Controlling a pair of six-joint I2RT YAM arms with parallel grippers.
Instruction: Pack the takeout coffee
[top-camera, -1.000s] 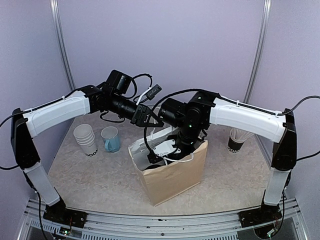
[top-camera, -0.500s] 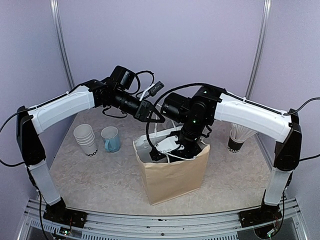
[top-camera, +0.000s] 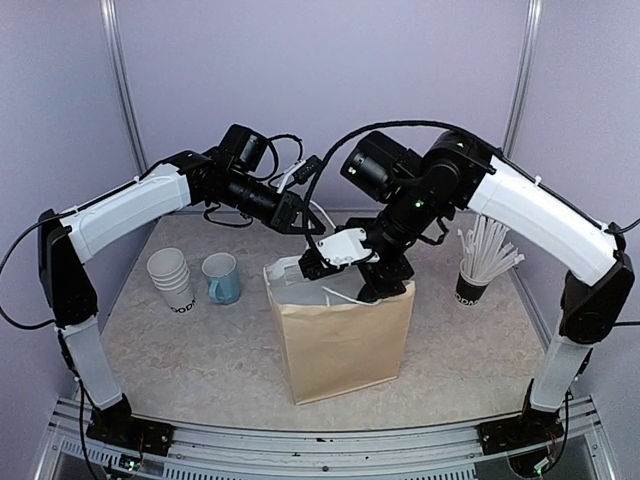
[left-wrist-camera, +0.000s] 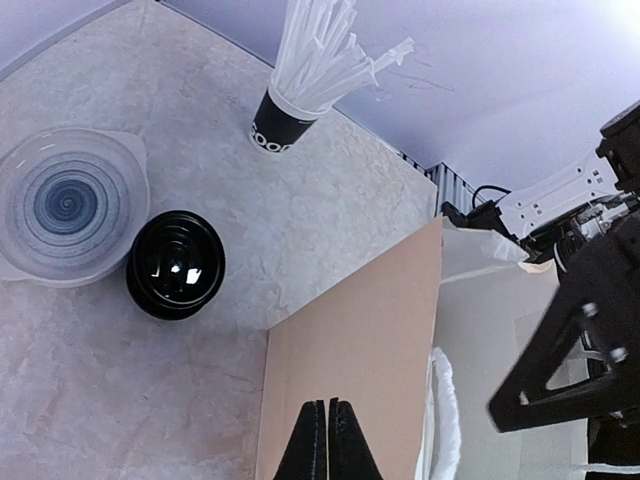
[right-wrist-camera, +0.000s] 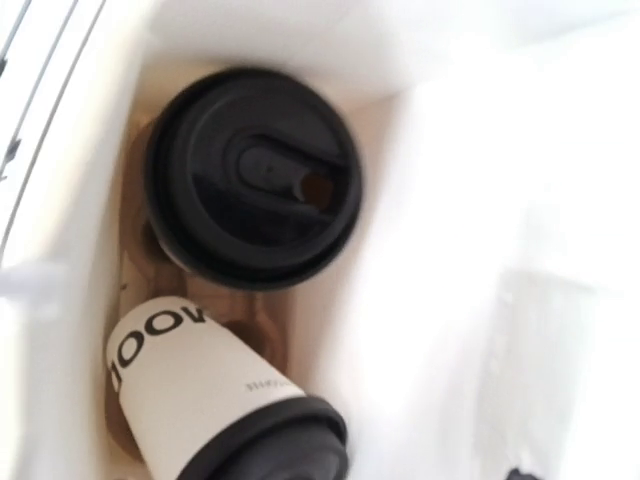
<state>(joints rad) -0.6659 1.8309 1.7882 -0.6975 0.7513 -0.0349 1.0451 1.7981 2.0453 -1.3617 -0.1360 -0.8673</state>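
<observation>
The takeout coffee (right-wrist-camera: 190, 385), a white cup with black lettering and a black lid, lies tilted inside the brown paper bag (top-camera: 345, 340). Beside it stands a second cup, upright, showing its black lid (right-wrist-camera: 255, 180). Both sit in a brown cardboard carrier. My right gripper (top-camera: 372, 282) hangs at the bag's mouth, and its fingers do not show in the right wrist view. My left gripper (left-wrist-camera: 328, 440) is shut, with nothing visible between its fingers. It hovers at the bag's back wall (left-wrist-camera: 360, 370), also seen from above (top-camera: 305, 225).
A stack of white cups (top-camera: 170, 278) and a light-blue mug (top-camera: 222, 278) stand left of the bag. A black cup of white straws (top-camera: 478, 270) stands on the right. Behind the bag are clear lids (left-wrist-camera: 70, 205) and black lids (left-wrist-camera: 177, 263).
My right arm has risen from deep inside the bag to its mouth. My left gripper has moved back, toward the bag's back rim. The bag now stands straighter.
</observation>
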